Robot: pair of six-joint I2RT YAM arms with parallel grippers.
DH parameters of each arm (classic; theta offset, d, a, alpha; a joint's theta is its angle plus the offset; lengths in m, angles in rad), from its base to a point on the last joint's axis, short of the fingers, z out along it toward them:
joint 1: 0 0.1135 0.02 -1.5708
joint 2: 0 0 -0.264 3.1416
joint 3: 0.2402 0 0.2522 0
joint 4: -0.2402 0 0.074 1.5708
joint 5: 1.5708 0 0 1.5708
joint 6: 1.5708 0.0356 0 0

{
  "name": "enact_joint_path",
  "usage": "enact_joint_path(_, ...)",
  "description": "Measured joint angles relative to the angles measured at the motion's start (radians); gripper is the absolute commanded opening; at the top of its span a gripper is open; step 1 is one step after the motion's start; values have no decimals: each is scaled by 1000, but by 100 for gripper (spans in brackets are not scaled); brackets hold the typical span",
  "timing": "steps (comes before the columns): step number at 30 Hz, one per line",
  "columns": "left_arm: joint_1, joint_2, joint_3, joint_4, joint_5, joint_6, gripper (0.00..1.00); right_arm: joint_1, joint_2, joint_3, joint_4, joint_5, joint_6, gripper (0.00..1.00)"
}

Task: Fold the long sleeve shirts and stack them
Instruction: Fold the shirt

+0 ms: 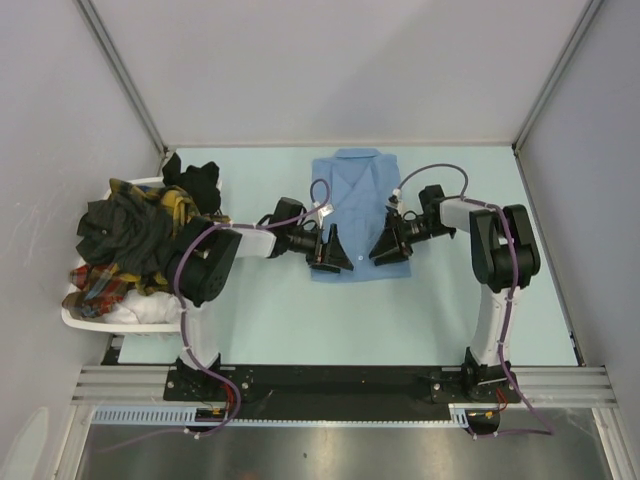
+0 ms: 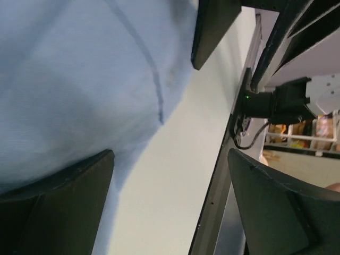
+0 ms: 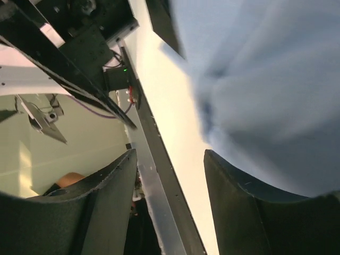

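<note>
Light blue shirt — folded flat

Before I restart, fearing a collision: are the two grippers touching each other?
Apart. Top view shows a strip of light blue shirt between the left gripper and right gripper.

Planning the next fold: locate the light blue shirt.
Top view: the light blue shirt lies mid-table toward the far edge, its near hem between the left gripper and right gripper.
</note>
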Motion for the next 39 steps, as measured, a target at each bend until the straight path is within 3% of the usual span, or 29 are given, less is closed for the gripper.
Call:
enact_joint_path(4, 33, 65, 35, -28, 23, -16, 91, -53, 97, -37, 27, 30, 23, 58)
enact_joint_path(8, 49, 57, 68, -114, 9, 71, 92, -133, 127, -47, -29, 30, -5, 61)
enact_joint_path(11, 59, 3, 63, -158, 6, 114, 100, -139, 92, -43, -60, 47, -34, 68)
enact_joint_path(14, 69, -73, 58, -124, 12, 97, 99, -76, 25, -22, -48, 37, -5, 79)
enact_joint_path(15, 72, -101, 58, -108, 13, 88, 99, -45, -7, -17, -12, 28, 27, 84)
enact_joint_path(21, 102, -245, 64, -69, 0, 71, 100, 129, -122, -11, 322, -27, 280, 85)
enact_joint_path(25, 136, -279, 64, -66, -37, 72, 99, 158, -46, -16, 515, -36, 414, 84)
enact_joint_path(31, 163, -283, 64, -80, -87, 85, 99, 121, 193, -8, 706, -66, 568, 82)
enact_joint_path(39, 127, -109, 105, -40, -57, 58, 78, 98, 201, -13, 798, -65, 669, 82)
